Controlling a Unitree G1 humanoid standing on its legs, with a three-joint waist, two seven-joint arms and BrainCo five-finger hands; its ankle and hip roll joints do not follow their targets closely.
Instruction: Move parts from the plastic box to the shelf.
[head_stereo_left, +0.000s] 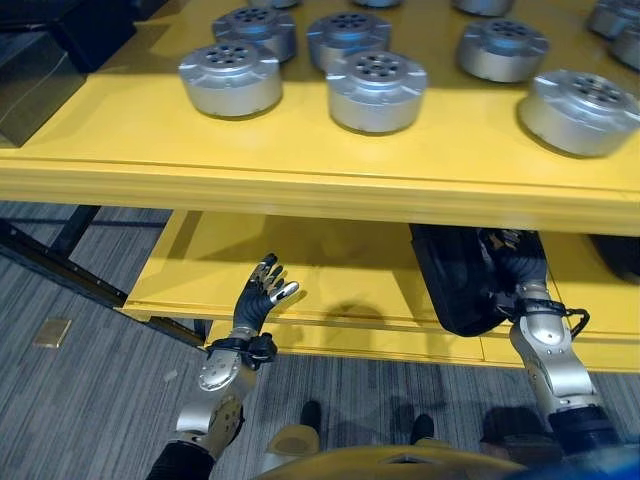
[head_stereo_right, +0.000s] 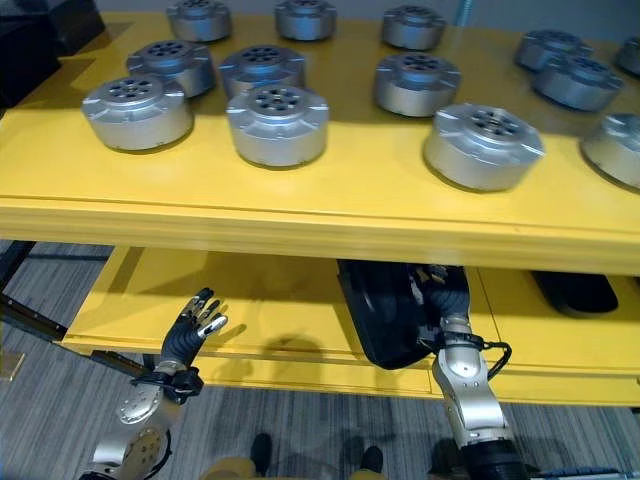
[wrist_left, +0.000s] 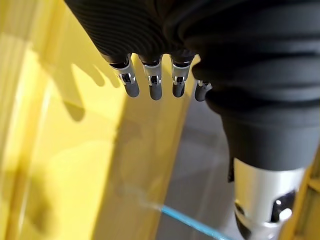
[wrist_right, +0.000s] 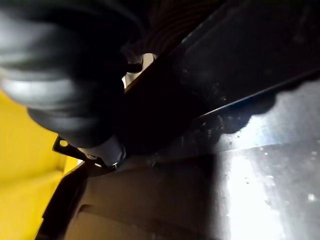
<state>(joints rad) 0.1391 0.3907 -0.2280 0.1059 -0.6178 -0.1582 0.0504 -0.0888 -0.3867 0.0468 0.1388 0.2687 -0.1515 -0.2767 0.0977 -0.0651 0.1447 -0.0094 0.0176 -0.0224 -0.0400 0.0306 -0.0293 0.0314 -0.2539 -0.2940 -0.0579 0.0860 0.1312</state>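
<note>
You have the yellow shelf (head_stereo_left: 300, 170) in front of you, its top level carrying a spread of round silver parts (head_stereo_left: 377, 90). Under that top level, above the lower level, your right hand holds the black plastic box (head_stereo_right: 385, 310), tilted at the lower level's front edge. Your right hand (head_stereo_right: 447, 290) reaches in under the top level and lies against the box; its fingers are closed on it. Your left hand (head_stereo_left: 262, 292) hovers before the lower level, well apart from the box, fingers (wrist_left: 152, 82) straight and spread, holding nothing
</note>
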